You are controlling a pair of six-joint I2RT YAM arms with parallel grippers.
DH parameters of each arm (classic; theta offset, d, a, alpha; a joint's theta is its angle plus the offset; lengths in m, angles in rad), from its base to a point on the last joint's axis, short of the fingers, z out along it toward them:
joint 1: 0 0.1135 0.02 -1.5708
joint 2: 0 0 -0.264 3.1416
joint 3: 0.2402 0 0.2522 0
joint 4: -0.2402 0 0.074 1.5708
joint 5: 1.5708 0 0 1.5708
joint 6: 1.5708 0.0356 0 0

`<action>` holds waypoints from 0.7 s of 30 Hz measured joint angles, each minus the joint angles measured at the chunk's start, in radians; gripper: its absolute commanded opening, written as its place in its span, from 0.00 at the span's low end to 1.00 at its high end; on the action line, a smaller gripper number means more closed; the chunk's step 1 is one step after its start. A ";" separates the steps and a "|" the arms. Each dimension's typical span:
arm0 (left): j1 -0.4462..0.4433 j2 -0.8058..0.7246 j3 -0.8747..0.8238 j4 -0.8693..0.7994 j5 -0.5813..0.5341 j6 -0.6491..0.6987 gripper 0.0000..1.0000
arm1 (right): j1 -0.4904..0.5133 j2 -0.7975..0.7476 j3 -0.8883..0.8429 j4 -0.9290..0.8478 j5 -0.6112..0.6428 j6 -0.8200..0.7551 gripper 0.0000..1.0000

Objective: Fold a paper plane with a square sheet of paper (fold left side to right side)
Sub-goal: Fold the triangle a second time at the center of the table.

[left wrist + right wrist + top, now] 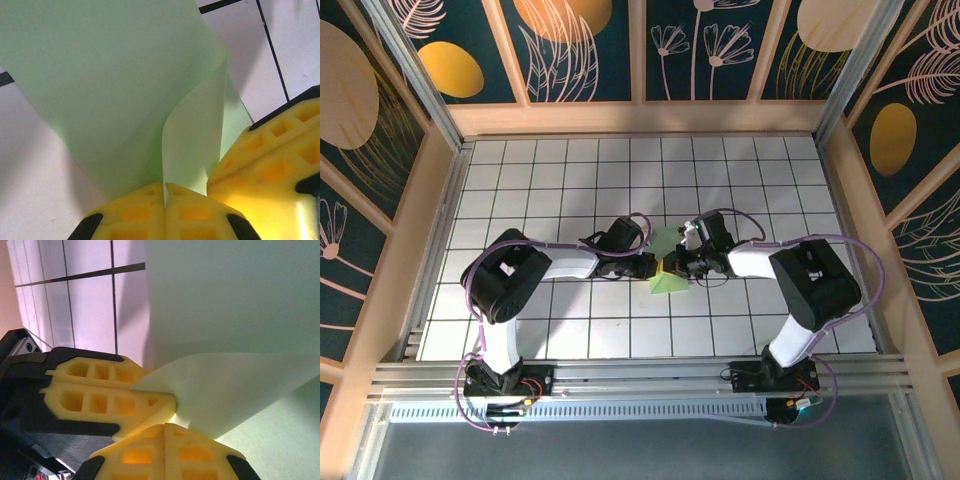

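Note:
The square sheet of paper [667,240] is light green and lifted at the table's middle, bent over itself with a curled flap [235,385]. My left gripper [165,192] is shut on the sheet's edge, and the paper [110,75] rises from between its yellow fingers. In the top view my left gripper [655,265] and right gripper [678,265] meet tip to tip at the paper. My right gripper [165,426] is shut, with the flap lying against its tips. I cannot tell whether the paper is pinched there. The paper plane is not yet finished.
The white gridded table [560,180] is ringed by wooden walls [640,118]. The right gripper's yellow fingers [270,165] crowd in beside the left one. The left gripper's fingers [95,385] sit just left of the right gripper's tips.

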 measured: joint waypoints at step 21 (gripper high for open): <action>0.000 -0.002 0.000 0.000 -0.003 0.002 0.20 | 0.000 0.022 0.000 -0.048 0.056 -0.026 0.00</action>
